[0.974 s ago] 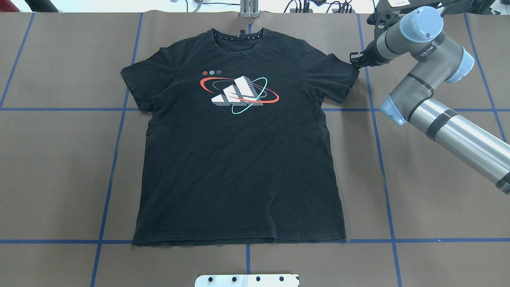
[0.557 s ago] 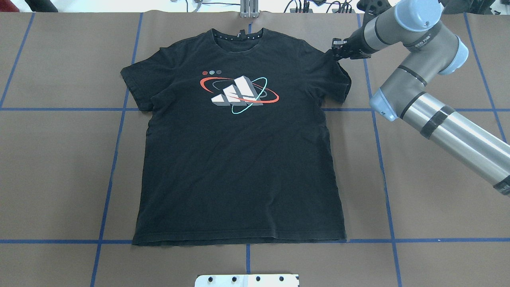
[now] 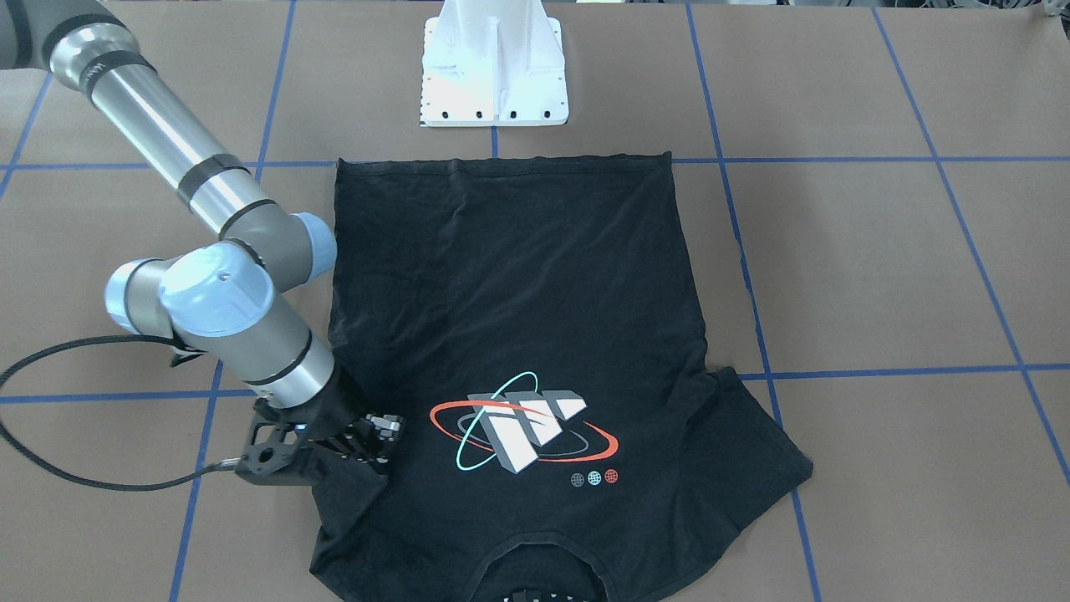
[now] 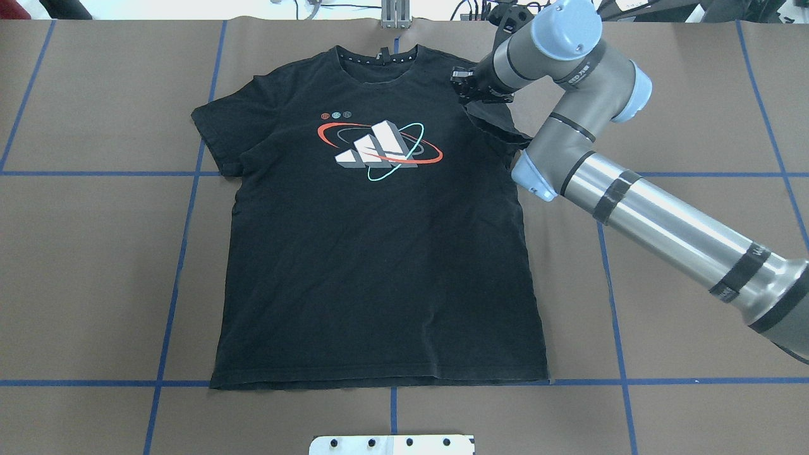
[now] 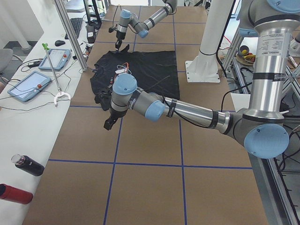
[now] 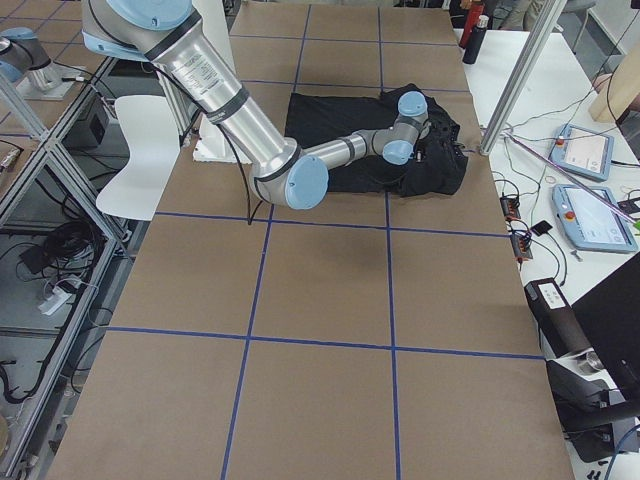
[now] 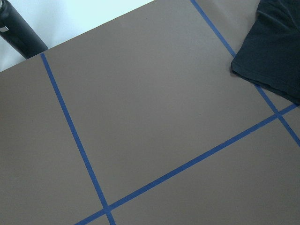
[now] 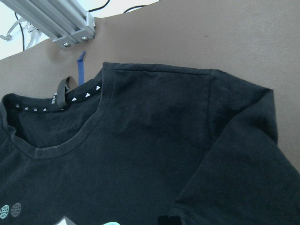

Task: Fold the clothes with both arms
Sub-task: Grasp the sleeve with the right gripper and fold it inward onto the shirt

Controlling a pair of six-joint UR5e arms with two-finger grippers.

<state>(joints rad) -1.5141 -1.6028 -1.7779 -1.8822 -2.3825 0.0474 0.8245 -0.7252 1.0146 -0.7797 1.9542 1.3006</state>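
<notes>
I see the black T-shirt [image 4: 379, 265] lying flat and graphic-up on the brown table [image 4: 95, 265], with its hem toward the white pedestal [image 3: 495, 67] and its collar at the far edge. My right gripper [image 4: 464, 85] has its fingers pinched on the sleeve [image 4: 492, 123] on my right side. That sleeve is lifted off the table and doubled inward over the shoulder, near the collar. My left gripper [image 5: 108, 125] hangs over bare table beyond the other sleeve, apart from the cloth. Only the side camera shows it, so I cannot tell how its fingers stand.
</notes>
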